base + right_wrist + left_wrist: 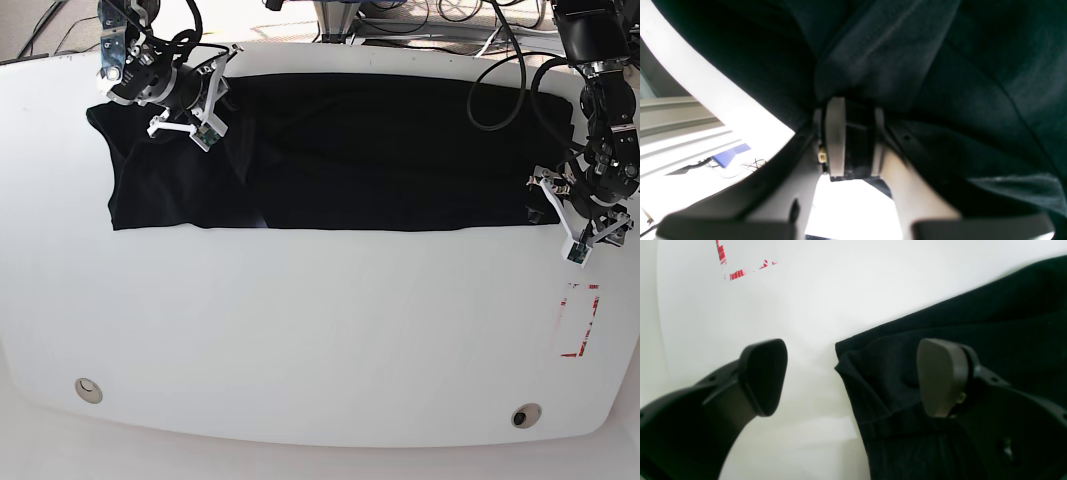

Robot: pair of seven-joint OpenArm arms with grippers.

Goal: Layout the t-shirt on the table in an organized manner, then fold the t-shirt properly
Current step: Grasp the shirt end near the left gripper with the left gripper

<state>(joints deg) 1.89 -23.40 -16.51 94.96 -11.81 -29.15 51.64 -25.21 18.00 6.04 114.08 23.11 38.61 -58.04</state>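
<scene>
Though stretched out as a long black band, not yet folded: shirt (380,150) across the far part of table (300,340), long axis side to side in the base view, sleeve end bunched and creased at that view's left, the opposite end a fairly clean edge at its right.

At the bunched end, right gripper (851,133): narrow, pinching a fold of cloth, fabric draped over and around both fingers.

At the clean end, left gripper (853,376): spread wide, holding nothing. Straddles the shirt's edge, one finger above cloth, the other above bare table, a corner of the hem lying between them. Whether the fingers touch anything: they do not.

Judged from this: one arm per end, so each nearest to its own corner. Next move probably turns on that hem corner between the open fingers; needs only a descent and a pinch, then a pull along the long axis away from the right gripper to take out slack.

Beyond the clean end, toward the near side: red dashed mark (580,320), apart from the cloth.
</scene>
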